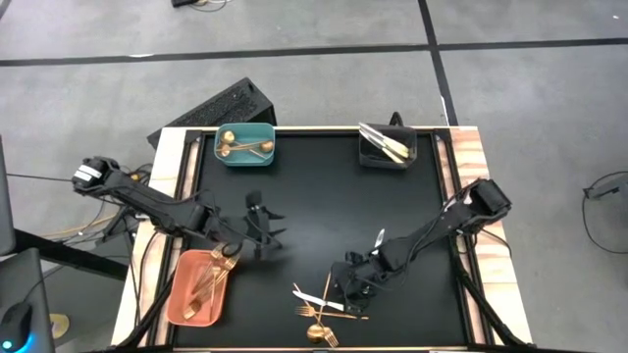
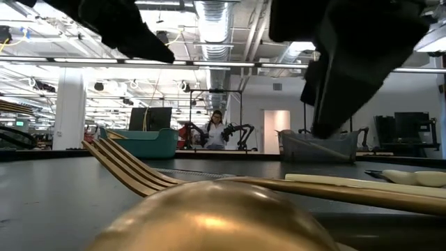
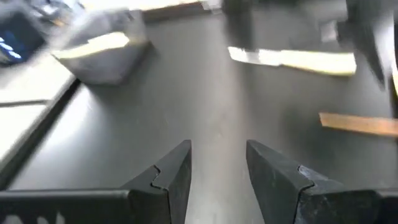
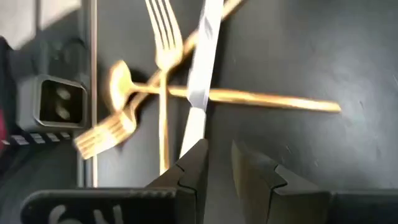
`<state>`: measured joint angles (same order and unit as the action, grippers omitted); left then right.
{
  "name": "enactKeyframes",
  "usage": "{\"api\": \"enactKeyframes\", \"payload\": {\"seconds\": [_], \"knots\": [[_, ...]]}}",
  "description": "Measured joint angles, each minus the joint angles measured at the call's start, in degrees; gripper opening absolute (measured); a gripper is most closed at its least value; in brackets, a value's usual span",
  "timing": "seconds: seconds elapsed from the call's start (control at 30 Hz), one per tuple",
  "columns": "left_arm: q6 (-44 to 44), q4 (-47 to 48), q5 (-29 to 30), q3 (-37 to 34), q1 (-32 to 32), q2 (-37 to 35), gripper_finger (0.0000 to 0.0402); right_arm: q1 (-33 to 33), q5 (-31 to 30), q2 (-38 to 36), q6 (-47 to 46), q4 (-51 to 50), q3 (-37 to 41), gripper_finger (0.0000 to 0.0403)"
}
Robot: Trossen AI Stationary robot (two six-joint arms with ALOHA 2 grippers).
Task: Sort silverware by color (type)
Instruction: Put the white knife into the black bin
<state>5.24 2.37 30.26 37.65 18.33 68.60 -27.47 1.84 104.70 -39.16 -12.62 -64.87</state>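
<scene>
A small pile of silverware (image 1: 319, 309) lies near the table's near edge: gold forks (image 4: 163, 37), a gold spoon (image 4: 124, 81) and a white knife (image 4: 202, 68) crossing them. My right gripper (image 1: 343, 281) hovers just beside the pile, open by a narrow gap (image 4: 217, 163), with one fingertip (image 4: 196, 155) over the knife's end. My left gripper (image 1: 260, 230) is open (image 3: 217, 165) above bare table, right of the salmon bin (image 1: 199, 284), which holds gold forks. The teal bin (image 1: 245, 144) holds gold spoons. The dark bin (image 1: 385, 147) holds white knives. My right gripper comes down on the pile from above. One fingertip stands over the white knife's end (image 4: 189, 140), and nothing lies between the fingers. Whether that finger touches the knife I cannot tell. The knife lies flat on the table across the gold pieces.
The black mat (image 1: 324, 206) is bare in its middle between the bins and the pile. In the low view a gold spoon bowl (image 2: 209, 216) fills the foreground, with a fork (image 2: 125, 167) beside it. A person (image 2: 217, 132) sits far back in the room.
</scene>
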Motion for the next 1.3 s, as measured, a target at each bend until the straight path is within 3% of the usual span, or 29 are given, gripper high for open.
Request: {"api": "enactKeyframes", "payload": {"seconds": [0.1,0.43,0.87,1.3], "knots": [[1.9,-1.7,2.7,0.0,-0.1,-1.0,0.0141,-0.3,1.3,2.5,0.0,-0.3,-1.9,0.0097],[9.5,-1.3,3.0,0.1,2.8,-2.0,0.0141,-2.0,2.8,10.9,-3.2,-3.0,-9.0,0.0102],[10.5,1.5,7.4,0.1,3.1,-2.0,0.0141,-1.6,2.6,10.8,-3.8,-4.7,-9.2,0.0174],[10.3,2.6,11.2,0.1,3.1,-2.0,0.0141,3.5,-6.8,10.1,-9.0,-16.7,-9.3,0.0176]]}}
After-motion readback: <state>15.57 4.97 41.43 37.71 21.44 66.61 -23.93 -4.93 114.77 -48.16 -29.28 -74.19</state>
